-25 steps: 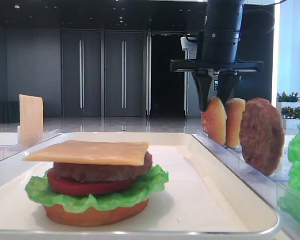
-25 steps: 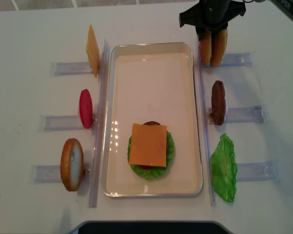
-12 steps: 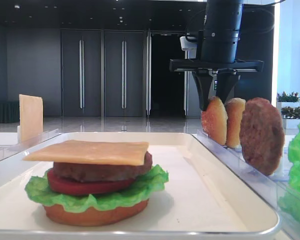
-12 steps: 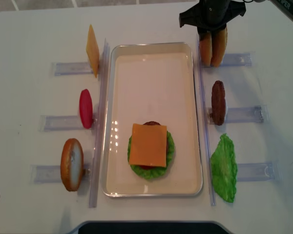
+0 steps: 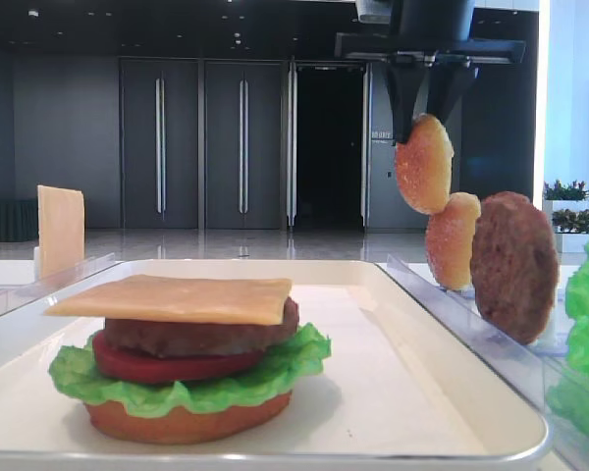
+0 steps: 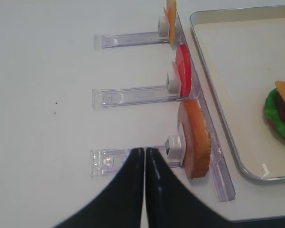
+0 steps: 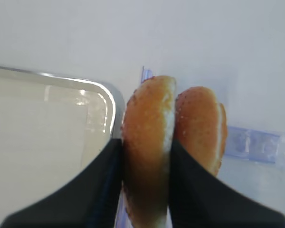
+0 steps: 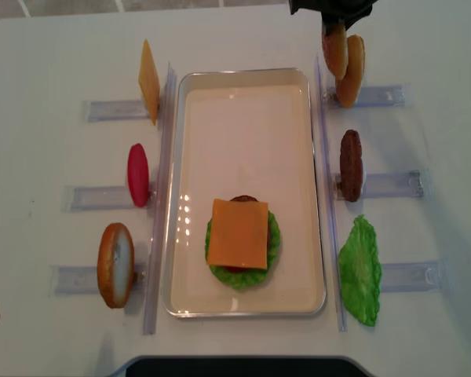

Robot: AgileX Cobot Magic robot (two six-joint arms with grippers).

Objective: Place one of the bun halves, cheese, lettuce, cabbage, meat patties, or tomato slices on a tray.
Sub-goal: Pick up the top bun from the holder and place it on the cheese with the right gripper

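Left gripper (image 6: 145, 164): sitting at the near left by the clear racks (image 6: 133, 96), its fingers pressed together on nothing and taking no part in the lift.
Stack on the tray (image 8: 294, 302): lying near the front of the white tray, a cheese slice (image 8: 237, 232) topping patty, tomato and lettuce (image 8: 272, 245) on a flat bottom bun; it is waiting only for a domed top.
Held bun half (image 5: 424, 163): hanging on edge at the far right, clear of its rack, pinched by its upper part between the right gripper (image 7: 146, 180) fingers.
Second bun half (image 5: 453, 241): leaning in the rack just below and beside the held one; in the wrist view the two are looking as if they are touching, so the lift may be dragging or tipping it out of its slot.
Grip risk: the fingers are gripping only a narrow band of a rounded, smooth dome, so the bun may be swivelling or slipping free on the way across.
Placement risk: the bun is hanging vertically while the stack needs it flat, so a release may be landing it on edge, rolling it off or shoving the cheese askew.
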